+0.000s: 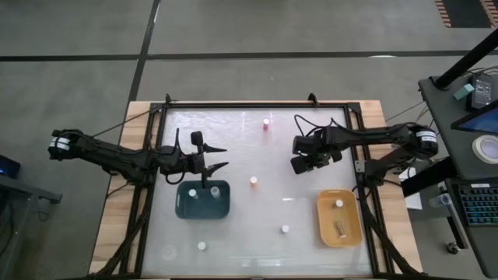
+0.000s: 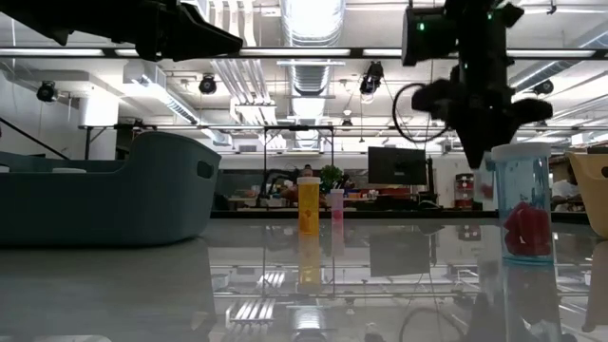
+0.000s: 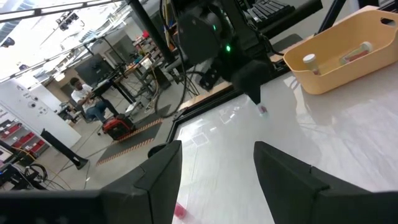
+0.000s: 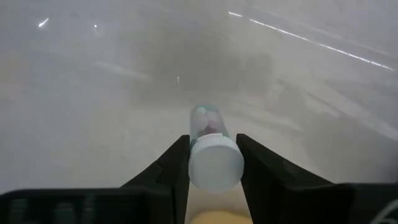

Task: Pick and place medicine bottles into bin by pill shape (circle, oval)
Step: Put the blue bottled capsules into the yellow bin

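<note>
Right hand [image 4: 213,163] pinches a small clear bottle [image 4: 210,134] with white cap and pinkish pills inside

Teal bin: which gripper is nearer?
Left. The left gripper hangs open just above the teal bin's far edge; the right gripper, shut on a bottle, is well off toward the yellow bin.

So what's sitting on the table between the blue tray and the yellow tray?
In the high view, one small white-capped bottle stands between the teal tray and the yellow tray, a bit nearer the table's front edge. A small orange bottle also stands in that stretch, farther back.
</note>
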Action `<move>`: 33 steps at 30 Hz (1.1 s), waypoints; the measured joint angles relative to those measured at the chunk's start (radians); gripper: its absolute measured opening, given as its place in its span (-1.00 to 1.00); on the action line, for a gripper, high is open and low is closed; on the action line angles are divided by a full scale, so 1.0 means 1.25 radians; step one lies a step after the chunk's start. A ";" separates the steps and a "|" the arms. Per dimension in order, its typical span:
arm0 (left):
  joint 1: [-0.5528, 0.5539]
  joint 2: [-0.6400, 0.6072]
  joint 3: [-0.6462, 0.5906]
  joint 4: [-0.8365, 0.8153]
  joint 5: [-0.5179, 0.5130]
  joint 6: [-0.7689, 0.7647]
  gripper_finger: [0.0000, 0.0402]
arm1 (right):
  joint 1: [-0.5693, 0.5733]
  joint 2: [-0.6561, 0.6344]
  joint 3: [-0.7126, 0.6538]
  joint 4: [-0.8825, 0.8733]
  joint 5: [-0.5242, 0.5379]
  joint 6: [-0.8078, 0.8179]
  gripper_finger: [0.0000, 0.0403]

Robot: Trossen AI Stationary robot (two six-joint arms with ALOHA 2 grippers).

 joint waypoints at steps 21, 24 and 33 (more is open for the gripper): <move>0.000 0.000 0.000 0.000 0.000 0.000 -0.08 | 0.318 -0.010 0.190 -0.128 -0.001 0.293 -0.45; 0.000 0.000 0.000 0.000 0.000 0.000 -0.08 | 0.348 -0.012 0.220 -0.199 0.000 0.328 -0.45; 0.000 0.000 0.000 0.000 0.000 0.000 -0.08 | 0.417 -0.013 0.281 -0.330 0.008 0.381 -0.45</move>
